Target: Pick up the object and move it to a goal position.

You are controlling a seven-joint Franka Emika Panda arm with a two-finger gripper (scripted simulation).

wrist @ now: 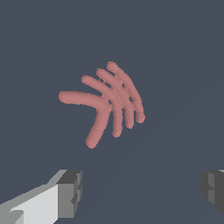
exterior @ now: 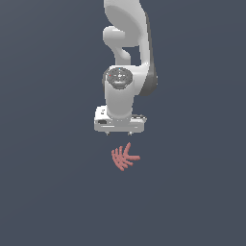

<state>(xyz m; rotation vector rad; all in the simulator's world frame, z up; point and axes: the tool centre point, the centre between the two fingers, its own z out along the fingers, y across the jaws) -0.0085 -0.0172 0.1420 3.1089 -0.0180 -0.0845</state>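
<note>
You see the gripper [exterior: 117,134] with its two fingers [wrist: 70,192] spread wide apart and nothing between them. The object [exterior: 124,157], a salmon-pink cluster of rounded prongs, lies on the dark floor [exterior: 43,192] just in front of the fingertips, not touching them.

We see the white arm [exterior: 126,53] descending from the upper edge of the exterior view, its wrist pointing straight down. The gripper [exterior: 118,133] hangs below the wrist housing with its jaws spread wide. In the wrist view, the two grey fingertips [wrist: 70,193] stand far apart, holding nothing.
</note>
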